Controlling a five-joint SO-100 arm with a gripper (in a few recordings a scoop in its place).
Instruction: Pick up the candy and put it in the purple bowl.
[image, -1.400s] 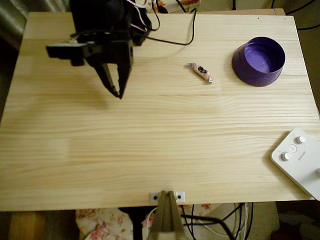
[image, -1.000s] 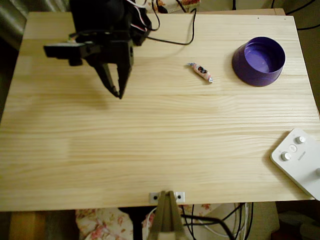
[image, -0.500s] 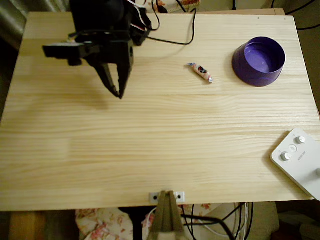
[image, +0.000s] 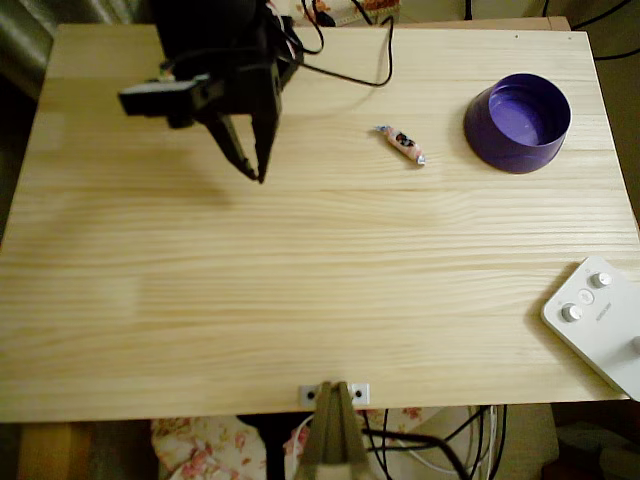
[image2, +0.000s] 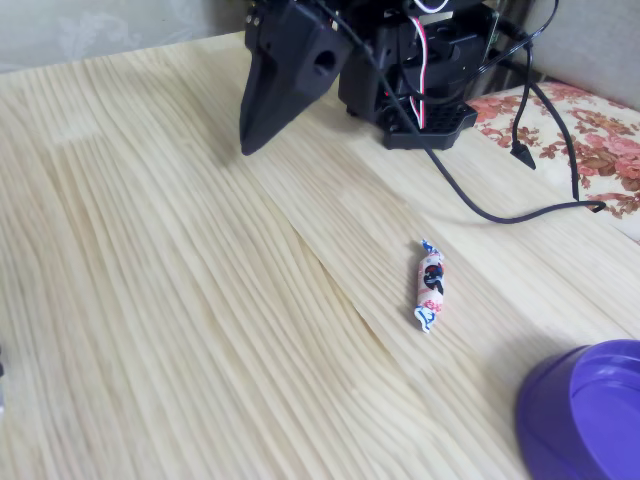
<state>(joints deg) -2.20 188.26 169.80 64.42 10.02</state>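
Where it lies, pink candy (image: 400, 143), dark marks, twisted ends

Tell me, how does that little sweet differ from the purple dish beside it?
The candy is far smaller than the purple bowl. The candy is long and thin, pinkish with dark marks and twisted ends; the purple bowl is round, one colour, open at the top. The candy lies flat; the purple bowl stands upright. Both rest untouched on the wooden table, apart from each other.

Soft, even light; slight blur
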